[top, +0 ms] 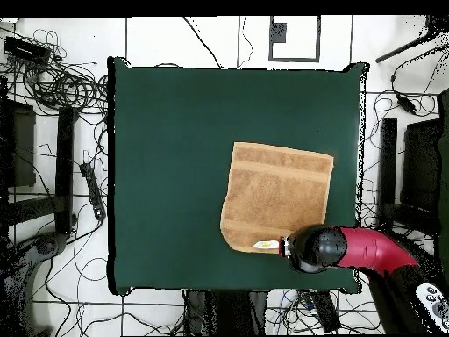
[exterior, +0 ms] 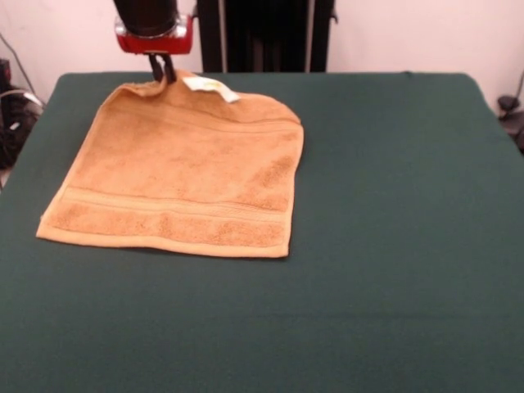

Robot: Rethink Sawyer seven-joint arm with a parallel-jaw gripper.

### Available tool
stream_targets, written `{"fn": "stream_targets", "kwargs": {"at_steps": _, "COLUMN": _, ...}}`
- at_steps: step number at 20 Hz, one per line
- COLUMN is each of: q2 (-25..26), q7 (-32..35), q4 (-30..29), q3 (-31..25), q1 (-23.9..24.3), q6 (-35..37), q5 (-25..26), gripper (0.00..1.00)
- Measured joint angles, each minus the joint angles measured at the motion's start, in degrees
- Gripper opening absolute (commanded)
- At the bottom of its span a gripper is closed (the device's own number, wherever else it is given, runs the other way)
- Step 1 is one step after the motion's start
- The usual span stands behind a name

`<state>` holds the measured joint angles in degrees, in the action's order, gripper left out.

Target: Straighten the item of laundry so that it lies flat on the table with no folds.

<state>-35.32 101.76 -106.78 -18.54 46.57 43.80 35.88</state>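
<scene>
The bench point(exterior: 393, 246) is a broad dark green surface with plenty of bare room: in the front view everything to the right of the towel point(exterior: 180, 180) and all the near strip lies open, while the towel sits in the left far part, its far edge close to the bench's far rim. In the overhead view the towel point(top: 279, 197) lies toward the right and lower part of the green, with wide bare cloth to the left and above. Off the bench, the white floor carries tangles of black cables point(top: 61, 83) and dark stands; none of them reaches onto the green. The red and black arm point(top: 368, 250) comes in over the towel's far corner, and the claw point(exterior: 162, 72) comes down right at that edge, its dark tips close together on the lifted cloth, apparently pinching it. The towel is orange-tan terry, nearly spread, with a band stripe near the front end; the white tag point(exterior: 214, 88) shows on a turned-over far edge, and the right far corner curves inward.
</scene>
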Motion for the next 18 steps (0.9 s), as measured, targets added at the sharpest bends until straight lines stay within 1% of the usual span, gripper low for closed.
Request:
{"fn": "stream_targets", "kwargs": {"at_steps": 11, "q2": 3.0, "q7": 0.0, "q4": 1.0, "q3": 0.6, "q1": -0.4, "q6": 0.0, "q5": 0.0, "gripper": 0.0}}
{"fn": "stream_targets", "kwargs": {"at_steps": 18, "q2": 3.3, "q7": 0.0, "q4": 1.2, "q3": 0.6, "q1": -1.1, "q6": 0.0, "q5": 0.0, "gripper": 0.0}}
